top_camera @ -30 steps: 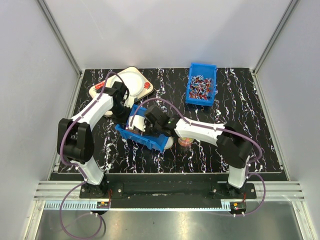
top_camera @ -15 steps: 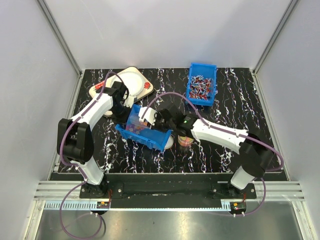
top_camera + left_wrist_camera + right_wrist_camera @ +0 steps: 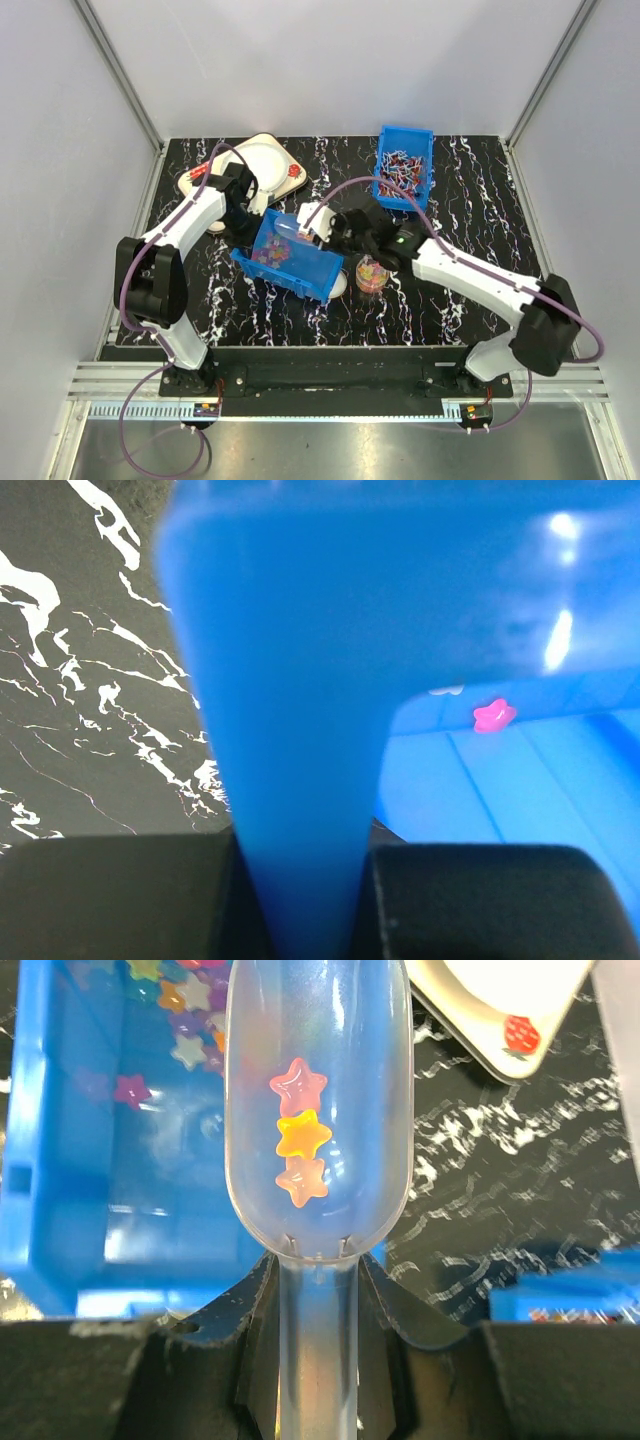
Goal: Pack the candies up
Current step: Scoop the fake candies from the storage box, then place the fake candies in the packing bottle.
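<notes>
Your left jaws are clamped on the wall of the tilted blue bin (image 3: 300,270). Most of the candies (image 3: 272,252) lie inside that bin. Your right jaws are squeezed tight on the handle of a clear scoop (image 3: 315,1080). Three star candies sit in the scoop's bowl, just in front of those jaws, over the bin's edge. More candies fill a small cup (image 3: 372,288) on the worktop (image 3: 480,200) beside the bin.

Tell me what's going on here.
The left end effector grips one wall of the blue bin, holding it tilted. The right end effector holds a clear scoop carrying three star-shaped candies above that bin. A small cup holding some candies stands beside the bin.
</notes>
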Robot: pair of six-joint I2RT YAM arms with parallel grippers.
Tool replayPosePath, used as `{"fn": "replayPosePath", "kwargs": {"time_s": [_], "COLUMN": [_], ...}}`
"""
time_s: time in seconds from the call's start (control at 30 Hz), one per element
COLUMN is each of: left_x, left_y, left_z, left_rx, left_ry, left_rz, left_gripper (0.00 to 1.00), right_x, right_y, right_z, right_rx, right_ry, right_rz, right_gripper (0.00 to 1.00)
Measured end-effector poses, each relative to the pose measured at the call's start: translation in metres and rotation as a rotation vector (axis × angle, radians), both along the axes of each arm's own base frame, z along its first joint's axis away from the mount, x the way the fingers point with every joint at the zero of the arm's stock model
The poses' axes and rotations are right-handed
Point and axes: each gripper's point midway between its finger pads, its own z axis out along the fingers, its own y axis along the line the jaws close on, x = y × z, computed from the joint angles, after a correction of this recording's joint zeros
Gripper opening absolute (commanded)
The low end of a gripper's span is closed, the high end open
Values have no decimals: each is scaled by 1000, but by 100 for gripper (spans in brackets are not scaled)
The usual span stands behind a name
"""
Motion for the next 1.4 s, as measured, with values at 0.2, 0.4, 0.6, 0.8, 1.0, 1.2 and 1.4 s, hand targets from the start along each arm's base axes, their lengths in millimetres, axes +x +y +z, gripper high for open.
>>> {"fn": "replayPosePath", "kwargs": {"time_s": [0.2, 0.4, 0.6, 0.8, 1.0, 1.2, 1.4], "left_x": [0, 0, 1, 1, 1, 1, 1], "left_y": [0, 0, 0, 0, 0, 0, 0], "left_z": [0, 0, 1, 1, 1, 1, 1], "left_rx": [0, -1, -1, -1, -2, -2, -1], "left_ry": [0, -1, -4, -4, -4, -4, -4], "left_rz": [0, 0, 0, 0, 0, 0, 0], "left_gripper": [0, 0, 0, 0, 0, 0, 0], "right_x": [1, -12, -49, -67, -72, -64, -55], "right_y": [-53, -122, -167, -200, -221, -232, -237], "right_z": [23, 19, -12, -32, -49, -56, -47], "right_rx": [-22, -112, -270, -440, -603, -724, -780], "right_ry": [-29, -23, 37, 90, 158, 186, 159], "right_rz": [-56, -122, -96, -89, -88, -97, -113], "right_gripper": [0, 0, 0, 0, 0, 0, 0]}}
